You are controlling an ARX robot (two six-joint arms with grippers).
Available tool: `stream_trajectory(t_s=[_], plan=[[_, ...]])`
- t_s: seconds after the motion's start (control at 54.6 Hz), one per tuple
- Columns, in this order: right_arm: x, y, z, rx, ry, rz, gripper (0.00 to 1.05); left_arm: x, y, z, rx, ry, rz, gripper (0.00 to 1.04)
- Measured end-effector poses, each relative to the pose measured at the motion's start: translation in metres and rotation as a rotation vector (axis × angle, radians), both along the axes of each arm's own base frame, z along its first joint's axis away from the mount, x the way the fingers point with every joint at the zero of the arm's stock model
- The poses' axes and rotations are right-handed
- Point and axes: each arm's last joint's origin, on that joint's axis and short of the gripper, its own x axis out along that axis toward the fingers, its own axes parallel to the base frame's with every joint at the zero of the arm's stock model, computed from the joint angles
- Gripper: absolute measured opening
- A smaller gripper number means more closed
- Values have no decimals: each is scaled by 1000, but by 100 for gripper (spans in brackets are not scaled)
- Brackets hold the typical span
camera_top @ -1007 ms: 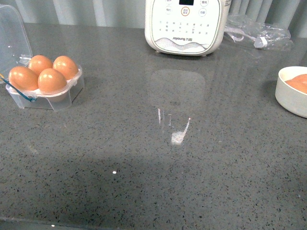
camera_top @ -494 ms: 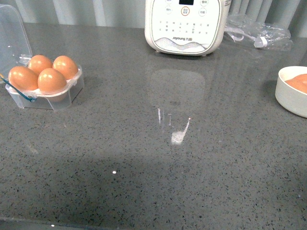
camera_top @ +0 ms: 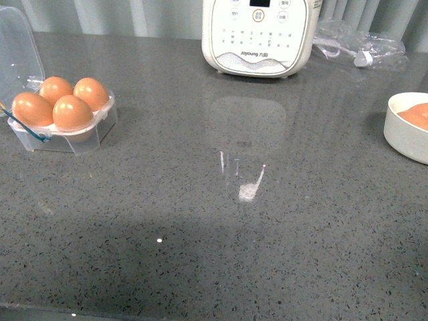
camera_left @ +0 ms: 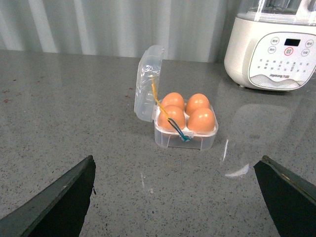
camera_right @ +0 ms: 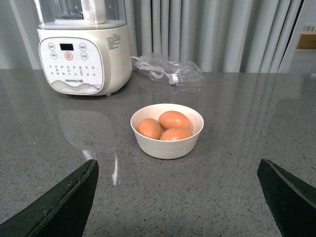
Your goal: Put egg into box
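My left gripper [camera_left: 177,158] and right gripper [camera_right: 177,162] both gape wide above the speckled grey countertop [camera_top: 200,254], pale curtains [camera_right: 222,29] behind.

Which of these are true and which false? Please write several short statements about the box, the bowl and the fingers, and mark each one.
1. The box holds four eggs. True.
2. Its lid is closed. False: it stands open.
3. The white bowl holds three eggs. True.
4. The left fingers grip an egg. False: they are spread apart and empty.
5. The right fingers are spread apart. True.
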Motion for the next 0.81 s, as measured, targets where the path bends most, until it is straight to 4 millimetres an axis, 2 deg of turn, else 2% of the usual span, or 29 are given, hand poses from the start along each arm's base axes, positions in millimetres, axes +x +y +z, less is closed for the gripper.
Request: stream_trajectory(t_s=[0.037,0.092,0.128,0.201,0.311,0.439,0.641,0.806], plan=[[0,0,0,0,0,0,97,1,0,-2,-14,48,24,98],[0,0,0,0,0,0,97,2,-1,-4,-70,312,130,98],[0,0,0,0,0,0,97,4,-2,-6,-73,407,162,98],[0,0,0,0,0,1,97,8,-4,-13,-78,493,179,98],[0,0,0,0,0,0,97,16,-6,-11,-116,476,166,98],[0,0,0,0,0,0,97,36,1,4,-151,406,158,98],[0,0,0,0,0,0,97,90,33,35,-89,313,177,98],[0,0,0,0,0,0,97,125,61,46,-5,285,253,98]])
